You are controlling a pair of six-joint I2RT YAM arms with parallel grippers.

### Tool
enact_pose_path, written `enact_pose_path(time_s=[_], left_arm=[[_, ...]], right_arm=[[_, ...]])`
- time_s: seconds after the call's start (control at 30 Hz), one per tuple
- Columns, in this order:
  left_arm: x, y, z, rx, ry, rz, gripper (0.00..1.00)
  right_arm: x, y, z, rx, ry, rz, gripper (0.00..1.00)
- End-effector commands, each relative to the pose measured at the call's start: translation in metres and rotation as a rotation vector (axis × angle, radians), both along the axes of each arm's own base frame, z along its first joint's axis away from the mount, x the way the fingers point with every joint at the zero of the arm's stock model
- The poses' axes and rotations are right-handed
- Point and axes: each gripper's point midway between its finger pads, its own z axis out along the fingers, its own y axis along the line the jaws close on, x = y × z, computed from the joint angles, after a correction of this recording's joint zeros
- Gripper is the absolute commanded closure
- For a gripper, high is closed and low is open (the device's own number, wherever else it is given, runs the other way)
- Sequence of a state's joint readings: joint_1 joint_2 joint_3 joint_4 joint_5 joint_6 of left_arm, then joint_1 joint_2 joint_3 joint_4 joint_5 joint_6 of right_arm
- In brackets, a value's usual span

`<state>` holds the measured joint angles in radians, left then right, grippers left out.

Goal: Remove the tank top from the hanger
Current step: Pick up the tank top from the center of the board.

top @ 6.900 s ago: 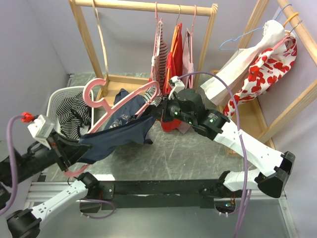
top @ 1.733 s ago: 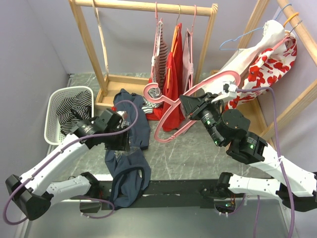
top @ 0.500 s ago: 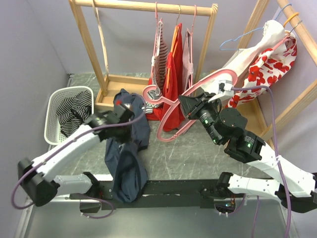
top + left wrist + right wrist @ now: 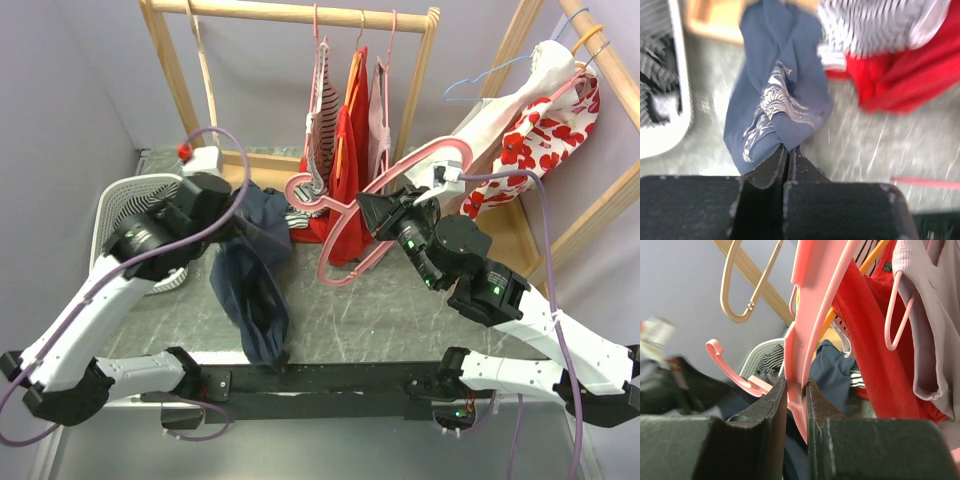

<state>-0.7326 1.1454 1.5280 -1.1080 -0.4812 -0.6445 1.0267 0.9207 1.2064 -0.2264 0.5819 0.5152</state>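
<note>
Left jaws pinch tank top (image 4: 780,100) hanging clear beside basket (image 4: 135,183); right jaws clamp bare hanger (image 4: 807,280) aloft to separate them

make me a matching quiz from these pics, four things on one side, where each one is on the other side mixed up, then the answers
Things
1. tank top
2. pink hanger
3. basket
4. red top

Places
a. hanging on the wooden rail
b. bare, clamped in the right gripper
c. dangling from the shut left gripper
d. at the far left, striped cloth inside

Pairs: 1-c, 2-b, 3-d, 4-a
</note>
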Motion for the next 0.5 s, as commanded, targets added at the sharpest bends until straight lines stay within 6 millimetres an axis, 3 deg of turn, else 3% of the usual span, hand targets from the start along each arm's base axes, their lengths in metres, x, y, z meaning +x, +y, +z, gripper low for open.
enact_pose_path(time_s=[0.0, 0.2, 0.4, 0.47], left_arm=[[0.005, 0.036, 0.071, -0.026, -0.250, 0.112, 0.99], [-0.012, 0.082, 0.128, -0.050, -0.427, 0.228, 0.99], [-0.023, 0.114, 0.161, -0.065, -0.549, 0.342, 0.99], [-0.029, 0.122, 0.182, -0.097, -0.636, 0.339, 0.99]], right_arm=[[0.000, -0.002, 0.022, 0.054, -0.037, -0.003, 1.00], [0.001, 0.000, 0.023, 0.043, -0.038, 0.002, 1.00], [0.006, 0.010, 0.020, 0.023, -0.042, 0.014, 1.00], [0.007, 0.013, 0.021, 0.013, -0.046, 0.018, 1.00]])
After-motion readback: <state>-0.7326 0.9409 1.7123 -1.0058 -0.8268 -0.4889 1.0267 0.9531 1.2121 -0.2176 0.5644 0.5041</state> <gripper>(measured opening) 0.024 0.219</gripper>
